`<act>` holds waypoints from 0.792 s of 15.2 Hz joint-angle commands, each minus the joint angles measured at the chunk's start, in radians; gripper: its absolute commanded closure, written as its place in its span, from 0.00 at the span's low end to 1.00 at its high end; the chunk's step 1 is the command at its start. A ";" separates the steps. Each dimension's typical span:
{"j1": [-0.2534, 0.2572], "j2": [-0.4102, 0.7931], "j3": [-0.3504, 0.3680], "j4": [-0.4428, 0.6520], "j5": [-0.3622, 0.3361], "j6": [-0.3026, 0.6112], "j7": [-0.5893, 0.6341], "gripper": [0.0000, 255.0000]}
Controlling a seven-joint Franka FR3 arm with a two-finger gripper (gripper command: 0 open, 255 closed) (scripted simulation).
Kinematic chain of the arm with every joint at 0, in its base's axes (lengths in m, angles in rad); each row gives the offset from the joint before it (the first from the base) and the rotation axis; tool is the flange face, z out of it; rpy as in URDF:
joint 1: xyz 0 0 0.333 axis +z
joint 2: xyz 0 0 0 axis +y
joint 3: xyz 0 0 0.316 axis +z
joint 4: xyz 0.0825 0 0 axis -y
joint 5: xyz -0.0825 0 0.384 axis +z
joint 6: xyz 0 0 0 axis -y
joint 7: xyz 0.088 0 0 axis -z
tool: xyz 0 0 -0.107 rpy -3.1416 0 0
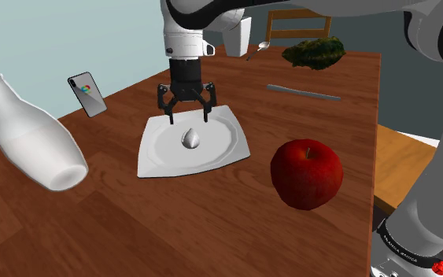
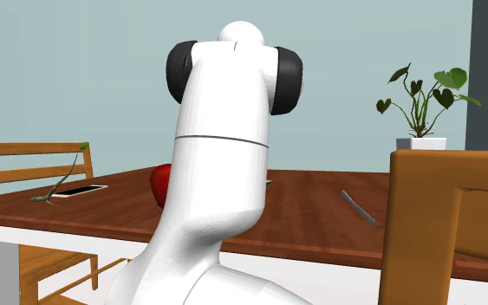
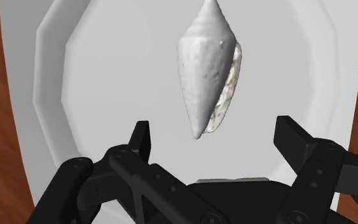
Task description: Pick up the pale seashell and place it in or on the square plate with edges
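The pale, cone-shaped seashell (image 1: pixel 190 138) (image 3: pixel 207 67) lies in the middle of the white square plate (image 1: pixel 156 161) (image 3: pixel 114 83) on the wooden table. My black gripper (image 1: pixel 187 118) (image 3: pixel 215 143) hangs just above the plate's far side, fingers pointing down. Its fingers (image 3: pixel 141 139) stand wide apart and touch nothing. In the wrist view the shell rests on the plate a little beyond the fingertips, free of them.
A red apple (image 1: pixel 307 174) (image 2: pixel 159 184) sits toward the shoulder view's right of the plate. A white bottle (image 1: pixel 31 134) lies on its side at the left, a phone (image 1: pixel 87 94) behind it. A dark green lumpy object (image 1: pixel 314 53), a spoon (image 1: pixel 260 48) and a grey knife (image 1: pixel 304 92) lie farther back.
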 commanded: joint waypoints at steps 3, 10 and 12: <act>-0.002 0.014 -0.003 0.084 -0.006 -0.071 0.006 0.00; -0.001 0.035 -0.004 0.170 -0.015 -0.138 0.014 0.00; -0.001 0.035 -0.004 0.170 -0.015 -0.138 0.014 0.00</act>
